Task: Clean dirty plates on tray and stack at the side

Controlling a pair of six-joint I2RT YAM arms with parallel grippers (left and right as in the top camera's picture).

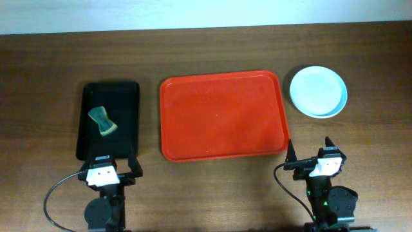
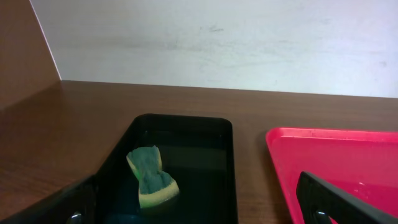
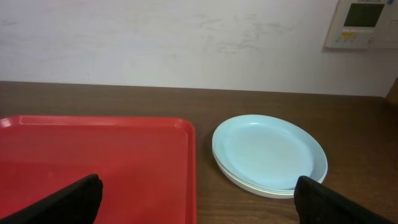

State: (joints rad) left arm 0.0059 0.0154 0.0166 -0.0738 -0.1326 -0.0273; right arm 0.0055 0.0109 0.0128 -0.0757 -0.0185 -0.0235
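Note:
The red tray (image 1: pixel 223 116) lies in the middle of the table with nothing on it; it also shows in the left wrist view (image 2: pixel 336 162) and the right wrist view (image 3: pixel 93 158). The pale blue plates (image 1: pixel 317 91) sit stacked on the table right of the tray, also in the right wrist view (image 3: pixel 268 154); the top one shows no smear. My left gripper (image 1: pixel 107 169) is open and empty at the front left. My right gripper (image 1: pixel 315 158) is open and empty at the front right, short of the plates.
A narrower black tray (image 1: pixel 108 119) lies left of the red tray and holds a green and yellow sponge (image 1: pixel 102 121), seen also in the left wrist view (image 2: pixel 152 175). A white wall runs along the table's far edge.

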